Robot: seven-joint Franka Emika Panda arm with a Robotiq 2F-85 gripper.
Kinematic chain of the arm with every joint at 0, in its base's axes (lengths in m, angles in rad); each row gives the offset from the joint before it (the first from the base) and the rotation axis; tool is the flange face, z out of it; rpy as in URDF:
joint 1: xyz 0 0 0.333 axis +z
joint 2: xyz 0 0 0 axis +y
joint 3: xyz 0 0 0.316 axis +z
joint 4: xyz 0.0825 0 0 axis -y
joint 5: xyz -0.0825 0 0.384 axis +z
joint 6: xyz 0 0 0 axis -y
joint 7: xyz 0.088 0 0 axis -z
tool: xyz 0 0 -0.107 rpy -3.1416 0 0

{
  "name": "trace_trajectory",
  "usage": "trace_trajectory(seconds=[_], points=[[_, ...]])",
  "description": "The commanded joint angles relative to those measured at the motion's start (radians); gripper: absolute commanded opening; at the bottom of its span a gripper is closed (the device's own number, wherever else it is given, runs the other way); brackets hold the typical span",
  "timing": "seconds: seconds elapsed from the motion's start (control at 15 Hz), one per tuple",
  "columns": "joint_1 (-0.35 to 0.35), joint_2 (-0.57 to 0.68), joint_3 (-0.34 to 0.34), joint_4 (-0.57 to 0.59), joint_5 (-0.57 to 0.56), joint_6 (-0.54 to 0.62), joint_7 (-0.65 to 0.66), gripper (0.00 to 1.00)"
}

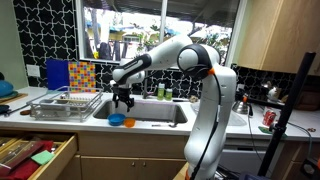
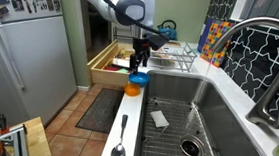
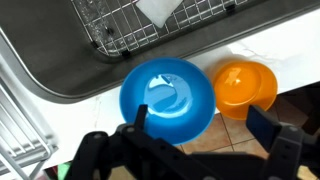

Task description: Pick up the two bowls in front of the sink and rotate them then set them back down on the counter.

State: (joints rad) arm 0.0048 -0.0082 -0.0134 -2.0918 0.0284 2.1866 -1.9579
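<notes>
The blue bowl and the orange bowl sit side by side, touching, on the narrow strip of pale counter in front of the steel sink. Both bowls are upright. They also show in both exterior views: blue and orange. My gripper is open and empty. It hangs a little above the bowls. In the wrist view one finger lies over the blue bowl's edge and the other beside the orange bowl.
A wire dish rack stands beside the sink. A drawer below the counter is pulled open. A spoon lies on the counter strip. The tall faucet rises behind the basin. A white sponge lies in the sink.
</notes>
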Motion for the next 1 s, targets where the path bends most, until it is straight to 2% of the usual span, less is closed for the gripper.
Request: trace_trajectory(seconds=[0.0, 0.33, 0.53, 0.67, 0.8, 0.93], points=[[0.005, -0.047, 0.015, 0.066, -0.050, -0.129, 0.249, 1.00], [0.011, -0.069, 0.025, 0.168, -0.032, -0.301, 0.547, 1.00], [0.014, -0.083, 0.034, 0.192, -0.065, -0.347, 0.735, 1.00], [0.016, -0.089, 0.035, 0.207, -0.049, -0.401, 0.848, 1.00], [0.017, -0.092, 0.035, 0.221, -0.043, -0.491, 0.919, 1.00], [0.016, -0.101, 0.038, 0.218, -0.086, -0.540, 1.007, 1.00]])
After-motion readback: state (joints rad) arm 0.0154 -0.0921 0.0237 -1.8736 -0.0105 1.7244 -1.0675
